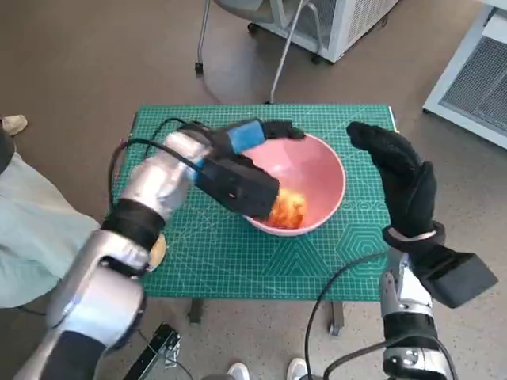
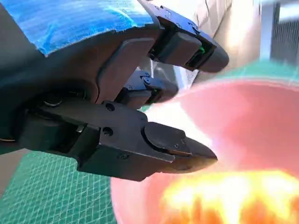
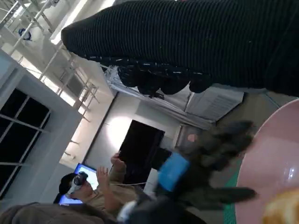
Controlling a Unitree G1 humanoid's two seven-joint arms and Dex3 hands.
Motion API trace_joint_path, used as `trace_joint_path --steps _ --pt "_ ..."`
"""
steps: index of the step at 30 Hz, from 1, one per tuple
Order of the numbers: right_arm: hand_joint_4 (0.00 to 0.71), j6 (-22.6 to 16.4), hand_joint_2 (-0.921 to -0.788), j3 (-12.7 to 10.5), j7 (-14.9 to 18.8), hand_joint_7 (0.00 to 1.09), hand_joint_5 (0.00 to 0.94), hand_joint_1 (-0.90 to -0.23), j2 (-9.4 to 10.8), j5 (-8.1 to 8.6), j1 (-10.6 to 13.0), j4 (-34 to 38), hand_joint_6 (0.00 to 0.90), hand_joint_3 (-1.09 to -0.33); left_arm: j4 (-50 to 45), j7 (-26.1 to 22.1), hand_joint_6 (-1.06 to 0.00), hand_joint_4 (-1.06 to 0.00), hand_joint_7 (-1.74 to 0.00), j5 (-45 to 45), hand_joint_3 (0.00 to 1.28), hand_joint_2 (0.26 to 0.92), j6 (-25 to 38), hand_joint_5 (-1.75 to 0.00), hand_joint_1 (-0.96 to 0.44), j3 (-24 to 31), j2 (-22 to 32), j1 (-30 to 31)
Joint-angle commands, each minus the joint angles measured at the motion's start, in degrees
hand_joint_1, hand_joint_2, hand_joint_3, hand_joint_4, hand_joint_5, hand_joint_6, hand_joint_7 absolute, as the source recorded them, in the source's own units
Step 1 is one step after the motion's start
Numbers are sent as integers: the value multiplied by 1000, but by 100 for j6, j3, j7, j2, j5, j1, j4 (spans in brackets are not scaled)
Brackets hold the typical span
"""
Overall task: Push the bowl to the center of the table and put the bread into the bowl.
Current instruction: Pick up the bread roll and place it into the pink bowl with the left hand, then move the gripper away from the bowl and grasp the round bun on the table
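Observation:
The pink bowl (image 1: 313, 170) stands near the middle of the green table (image 1: 238, 261). The orange-brown bread (image 1: 287, 210) lies inside it, against the near wall. My left hand (image 1: 238, 184) hovers over the bowl's left rim; its fingers (image 2: 177, 149) are apart, nothing is between them, and the bread (image 2: 233, 198) glows just below. My right hand (image 1: 402, 180) is raised beside the bowl's right rim, fingers stretched and apart, holding nothing. In the right wrist view the glove (image 3: 196, 42) spans the picture, with the left hand (image 3: 201, 163), bowl (image 3: 275, 158) and bread (image 3: 282, 210) beyond.
A small tan disc (image 1: 158, 252) lies at the table's left edge under my left forearm. A person's leg (image 1: 32, 229) is close on the left, shoes (image 1: 238, 370) at the front. Chair legs (image 1: 277, 47) and white cabinets (image 1: 475, 71) stand behind. A person (image 3: 93, 191) sits far off.

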Motion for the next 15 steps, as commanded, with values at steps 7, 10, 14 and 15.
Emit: trace_joint_path --steps 7,10,14,15 --pt "414 179 -921 55 96 783 31 -600 81 69 134 -72 58 -732 -3242 -2129 -368 -196 -179 -1554 1 854 775 -9 -6 1301 1441 1330" --pt "414 218 -921 55 121 785 31 -599 94 107 138 -97 57 -731 -4092 -2425 -400 -245 -167 -1729 2 856 948 -20 21 1652 1901 1708" --pt "413 248 -921 63 127 788 30 -599 108 119 136 -117 55 -730 -5103 -2744 -439 -300 -136 -1827 4 860 1309 -21 46 2157 2434 2284" --pt "413 257 -921 63 138 789 30 -599 113 134 135 -118 55 -729 -5322 -2798 -443 -306 -134 -1824 4 861 1360 -22 49 2299 2578 2467"
